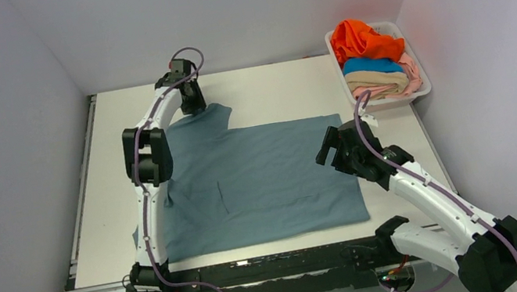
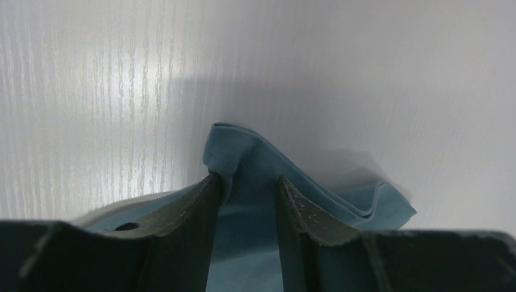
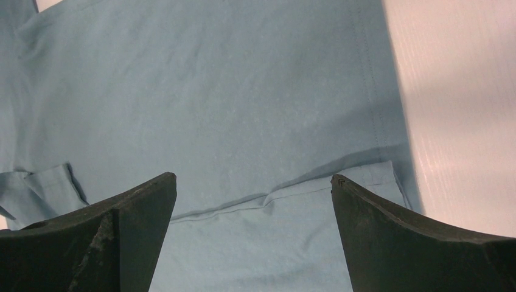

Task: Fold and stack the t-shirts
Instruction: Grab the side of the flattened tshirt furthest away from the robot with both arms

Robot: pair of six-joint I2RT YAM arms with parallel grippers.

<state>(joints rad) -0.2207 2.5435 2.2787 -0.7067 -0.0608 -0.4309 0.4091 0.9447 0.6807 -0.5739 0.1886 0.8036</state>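
Observation:
A dusty grey-blue t-shirt (image 1: 261, 177) lies spread flat on the white table. My left gripper (image 1: 195, 105) reaches to the far left corner, over the shirt's sleeve. In the left wrist view the gripper (image 2: 246, 179) has its jaws partly apart. The sleeve cloth (image 2: 316, 194) lies between them and peaks up against the left fingertip. My right gripper (image 1: 328, 152) hovers wide open over the shirt's right edge. In the right wrist view the gripper (image 3: 252, 179) is empty above the shirt (image 3: 213, 91) and its turned-over hem (image 3: 341, 179).
A white plastic basket (image 1: 423, 83) stands at the back right. It holds an orange shirt (image 1: 360, 40), a bright blue one (image 1: 368, 64), a tan one (image 1: 375, 79) and a pale pink one (image 1: 412, 79). Walls close in on the left, back and right.

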